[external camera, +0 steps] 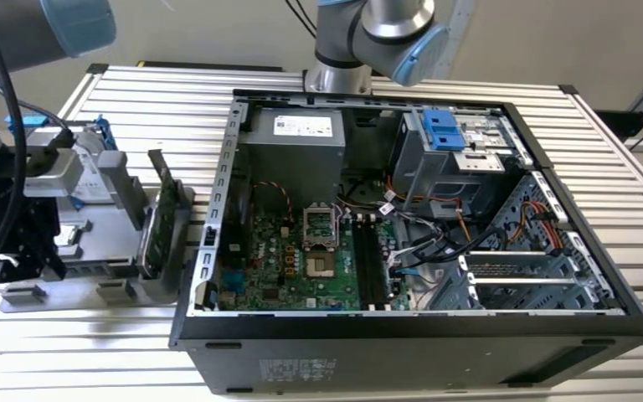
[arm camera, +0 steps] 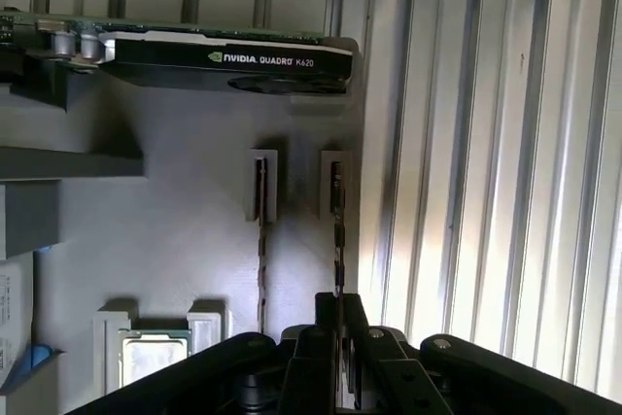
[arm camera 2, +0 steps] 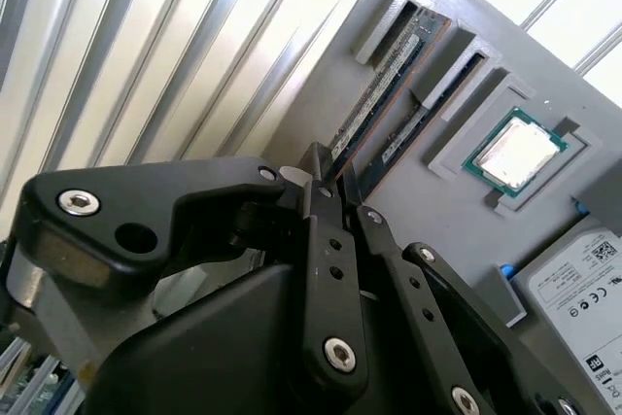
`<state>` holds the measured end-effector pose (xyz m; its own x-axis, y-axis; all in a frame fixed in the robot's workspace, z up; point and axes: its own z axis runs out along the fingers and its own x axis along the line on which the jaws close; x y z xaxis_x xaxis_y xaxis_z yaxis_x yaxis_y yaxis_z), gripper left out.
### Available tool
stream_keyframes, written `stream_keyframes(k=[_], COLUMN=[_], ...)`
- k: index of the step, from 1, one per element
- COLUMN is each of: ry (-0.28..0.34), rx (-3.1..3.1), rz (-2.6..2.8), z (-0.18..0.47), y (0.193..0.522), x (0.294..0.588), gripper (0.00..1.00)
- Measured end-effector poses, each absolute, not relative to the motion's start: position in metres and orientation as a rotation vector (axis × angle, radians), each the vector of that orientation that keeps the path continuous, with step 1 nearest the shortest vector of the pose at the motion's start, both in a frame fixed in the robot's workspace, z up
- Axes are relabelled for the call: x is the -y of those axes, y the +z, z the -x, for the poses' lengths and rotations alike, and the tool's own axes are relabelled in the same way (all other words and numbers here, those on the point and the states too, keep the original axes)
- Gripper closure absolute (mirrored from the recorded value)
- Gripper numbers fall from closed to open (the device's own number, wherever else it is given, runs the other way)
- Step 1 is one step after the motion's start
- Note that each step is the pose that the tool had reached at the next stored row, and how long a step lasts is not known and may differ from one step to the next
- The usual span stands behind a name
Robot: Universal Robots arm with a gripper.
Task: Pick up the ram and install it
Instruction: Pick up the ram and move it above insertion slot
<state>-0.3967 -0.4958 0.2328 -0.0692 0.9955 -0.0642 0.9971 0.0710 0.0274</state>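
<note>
Exterior view: open PC case lying on slatted alu table, motherboard exposed. Grey parts holder just beside case, at the exterior view's left, w/ graphics card standing on edge in it. Robot arm reaching down over holder's end farthest from case.

First wrist view: gripper at ram, fingers closed together on stick's near end, one pressed to each face. Ram upright on its long edge just above outer slot of holder, next to table slats, already lifted out. Second ram stick in neighbouring slot, parallel, untouched. Graphics card lying across beyond far ends of both slots; CPU in recess beside second ram stick.

Second wrist view: grip seen from other side, ram running away from fingertips along holder's edge; CPU and hard drive farther in on holder, well apart from gripper
</note>
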Motion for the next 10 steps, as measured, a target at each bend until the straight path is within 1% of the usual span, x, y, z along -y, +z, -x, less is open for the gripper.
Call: stream_keyframes(k=[10], ry=[-0.037], rx=[-2.25], rz=[-2.097], z=[0.3967], y=[0.2414], x=[0.4958], gripper=[1.0])
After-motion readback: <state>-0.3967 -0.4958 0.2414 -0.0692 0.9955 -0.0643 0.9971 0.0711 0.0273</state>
